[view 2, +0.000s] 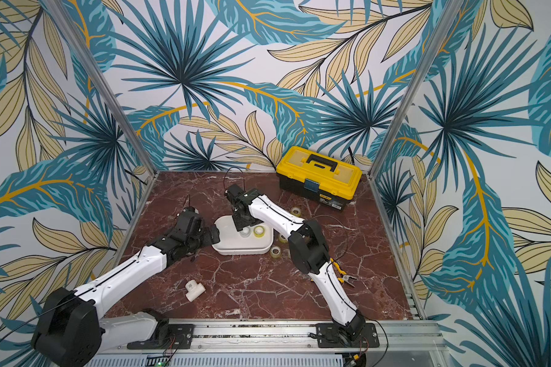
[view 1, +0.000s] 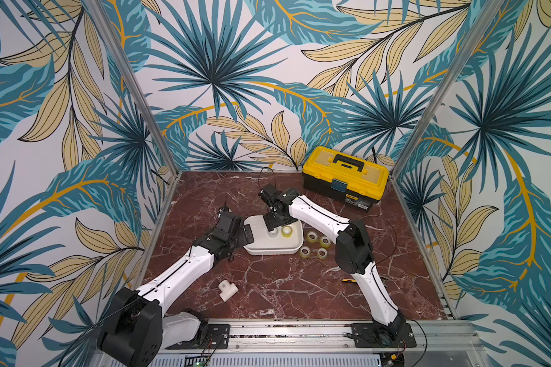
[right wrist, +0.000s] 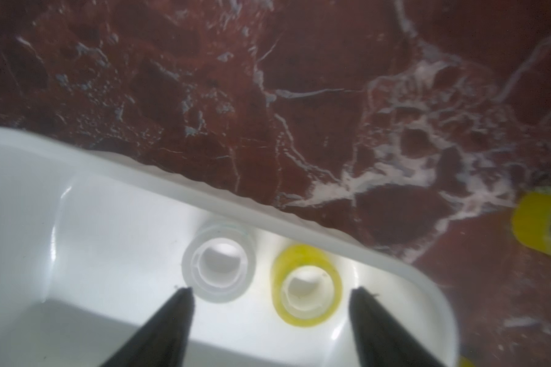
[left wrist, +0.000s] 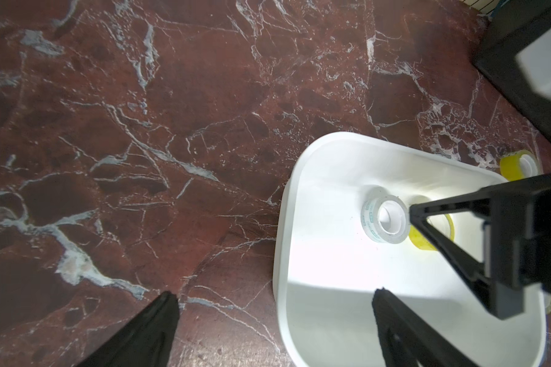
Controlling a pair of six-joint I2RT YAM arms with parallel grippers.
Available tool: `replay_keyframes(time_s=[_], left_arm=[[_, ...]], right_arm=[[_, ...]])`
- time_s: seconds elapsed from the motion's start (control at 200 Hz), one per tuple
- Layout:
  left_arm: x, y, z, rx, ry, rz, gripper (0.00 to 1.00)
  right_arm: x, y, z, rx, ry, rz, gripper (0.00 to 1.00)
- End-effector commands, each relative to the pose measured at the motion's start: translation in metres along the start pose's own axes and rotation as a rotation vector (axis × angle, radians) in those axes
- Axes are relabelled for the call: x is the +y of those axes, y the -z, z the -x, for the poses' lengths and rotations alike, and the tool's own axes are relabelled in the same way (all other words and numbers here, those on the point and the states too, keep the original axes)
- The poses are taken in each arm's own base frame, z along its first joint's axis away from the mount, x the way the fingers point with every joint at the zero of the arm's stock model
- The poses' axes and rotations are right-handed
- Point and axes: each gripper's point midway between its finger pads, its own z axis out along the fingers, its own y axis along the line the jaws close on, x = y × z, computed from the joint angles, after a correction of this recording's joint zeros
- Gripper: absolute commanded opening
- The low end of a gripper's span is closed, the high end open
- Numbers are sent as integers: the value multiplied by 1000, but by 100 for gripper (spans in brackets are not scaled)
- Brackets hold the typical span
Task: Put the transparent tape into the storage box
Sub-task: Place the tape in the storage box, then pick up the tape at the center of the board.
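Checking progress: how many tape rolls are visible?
7. Two in the tub: a greyish roll, a yellow roll. Four rolls cluster beside it. A seventh roll lies nearer the toolbox. The right arm could hide more.

Seven tape rolls [view 1: 287, 231] [view 1: 272, 234] [view 1: 312, 236] [view 1: 325, 241] [view 1: 305, 251] [view 1: 322, 253] [view 2: 296, 210], one each: storage box [view 1: 272, 251], toolbox [view 1: 345, 173], pipe fitting [view 1: 227, 289], pliers [view 2: 344, 277].

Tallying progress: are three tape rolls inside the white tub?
No, the right wrist view shows just two in the storage box: a greyish-white roll and a yellow roll.
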Motion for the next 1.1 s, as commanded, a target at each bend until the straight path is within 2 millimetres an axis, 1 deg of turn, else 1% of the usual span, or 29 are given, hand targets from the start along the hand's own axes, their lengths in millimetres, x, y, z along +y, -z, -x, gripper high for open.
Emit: replay_keyframes(time_s=[0.0, 0.075, 0.15, 0.236, 0.336, 0.441, 0.546, 0.697, 0.807, 0.862, 0.902, 1.097], left_arm=[[-4, 12, 19, -70, -32, -20, 100], [-5, 12, 19, -70, -43, -17, 100], [-7, 10, 18, -61, -43, -26, 100], [-11, 6, 16, -49, -39, -43, 100], [-16, 2, 16, -40, -32, -62, 100], [-18, -2, 14, -25, -36, -66, 100], [-20, -3, 15, -20, -38, -68, 100], [-21, -6, 16, -13, -42, -64, 100], [-21, -7, 15, -9, -43, -61, 100], [-20, -8, 15, -7, -43, -59, 100], [-25, -7, 12, 9, -43, -84, 100], [-24, -11, 10, 19, -46, -80, 100]], right_arm=[[-55, 42, 14, -53, -136, -36, 100], [-80, 44, 12, -40, -215, -37, 100], [-108, 37, 8, -10, -294, -40, 100], [-137, 26, 2, 8, -332, -103, 99], [-163, 14, 0, 8, -361, -169, 85], [-182, -2, 0, 1, -402, -189, 63], [-193, -22, -3, 16, -429, -208, 55], [-204, -44, -6, 28, -438, -250, 56], [-209, -52, -8, 29, -444, -279, 58], [-211, -55, -9, 26, -446, -291, 58], [-213, -57, -10, 25, -448, -301, 58], [-218, -71, -16, 36, -468, -327, 57]])
